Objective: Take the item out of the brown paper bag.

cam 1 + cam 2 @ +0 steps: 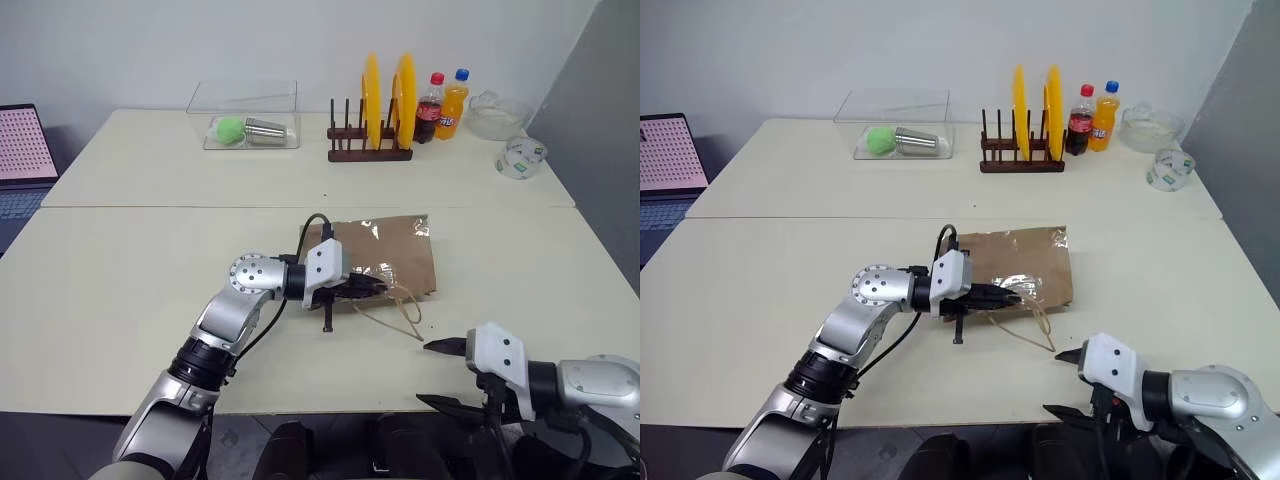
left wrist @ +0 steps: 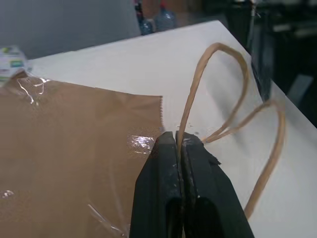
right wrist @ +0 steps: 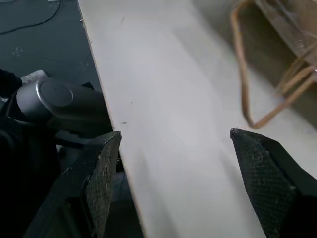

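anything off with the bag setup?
The brown paper bag is held up off the table at its handle end, creased, with glossy tape patches. The left gripper is shut on one thin handle, not the body.

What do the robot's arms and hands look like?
Shiny silver arms with round joints, black ribbed sections and black cables. Each wrist is a white block. The left hand and right hand each have two black fingers; the right one's pads look bumpy.

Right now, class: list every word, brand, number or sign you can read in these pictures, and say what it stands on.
None can be read.
Red-capped soda bottle: label too small.
Orange soda bottle: label too small.
Tape roll: print blurred.
Laptop screen: a dotted pattern, no legible text.
Brown paper bag: no print.
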